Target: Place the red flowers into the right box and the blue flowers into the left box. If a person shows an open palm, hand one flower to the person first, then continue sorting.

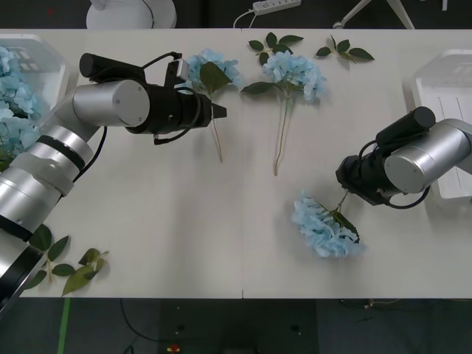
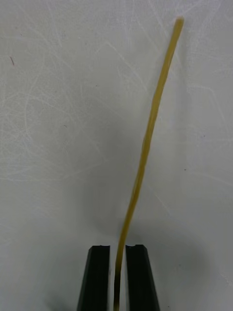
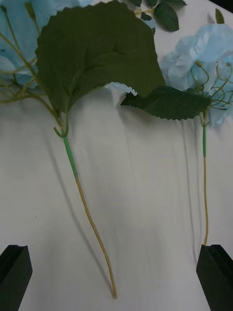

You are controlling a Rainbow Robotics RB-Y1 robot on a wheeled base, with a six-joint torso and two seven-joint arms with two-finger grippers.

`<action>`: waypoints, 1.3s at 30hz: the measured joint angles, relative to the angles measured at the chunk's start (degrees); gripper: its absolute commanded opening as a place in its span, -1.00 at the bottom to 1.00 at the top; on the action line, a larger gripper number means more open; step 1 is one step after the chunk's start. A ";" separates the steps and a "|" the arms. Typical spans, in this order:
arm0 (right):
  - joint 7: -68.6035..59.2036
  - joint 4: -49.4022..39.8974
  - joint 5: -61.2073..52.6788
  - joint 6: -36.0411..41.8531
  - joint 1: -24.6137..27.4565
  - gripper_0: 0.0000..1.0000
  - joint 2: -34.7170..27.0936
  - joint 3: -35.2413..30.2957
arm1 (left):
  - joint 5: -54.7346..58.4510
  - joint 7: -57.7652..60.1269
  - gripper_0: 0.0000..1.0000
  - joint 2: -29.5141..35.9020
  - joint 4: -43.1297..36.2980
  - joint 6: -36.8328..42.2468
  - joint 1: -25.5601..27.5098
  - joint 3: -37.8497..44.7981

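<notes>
Where right pincer [image 2: 116,279] frees stalk [image 2: 145,141], bloom unseen

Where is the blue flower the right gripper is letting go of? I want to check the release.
In the front view, the blue flower lies near the table's front edge, right of centre, stalk loose in the opening right gripper.

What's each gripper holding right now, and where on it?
The right gripper is opening around a blue flower's stalk, with the head toward the table's near edge. The left gripper is open, holding nothing, by another flower's stalk.
</notes>
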 measured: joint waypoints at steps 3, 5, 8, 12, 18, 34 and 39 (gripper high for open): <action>0.00 0.04 0.00 -0.02 0.00 0.50 0.00 0.00 | -3.49 5.65 1.00 -1.12 3.37 0.00 -3.19 -3.60; 0.00 0.06 0.00 -0.02 0.00 0.73 0.00 -0.02 | -5.13 8.08 1.00 -1.82 5.98 0.00 -5.34 -5.84; 0.00 0.04 -0.26 0.51 0.00 0.93 0.00 -0.21 | -7.78 9.87 1.00 -2.80 9.56 0.57 -8.22 -8.42; 0.00 -0.44 -2.10 3.93 0.00 1.00 -0.01 -1.96 | -9.81 9.98 1.00 -4.14 12.81 2.04 -10.84 -9.75; 0.01 -2.67 -4.84 7.22 0.00 1.00 -0.08 -5.98 | -10.53 9.98 1.00 -5.89 17.47 2.19 -13.45 -12.63; 9.85 -10.10 -1.65 11.92 0.00 1.00 -1.90 -6.59 | -10.87 9.98 1.00 -8.16 21.52 5.50 -14.72 -19.08; 29.31 -12.09 -0.90 10.95 -0.01 1.00 -3.50 -8.78 | -14.22 9.97 1.00 -8.93 21.68 5.26 -14.75 -19.20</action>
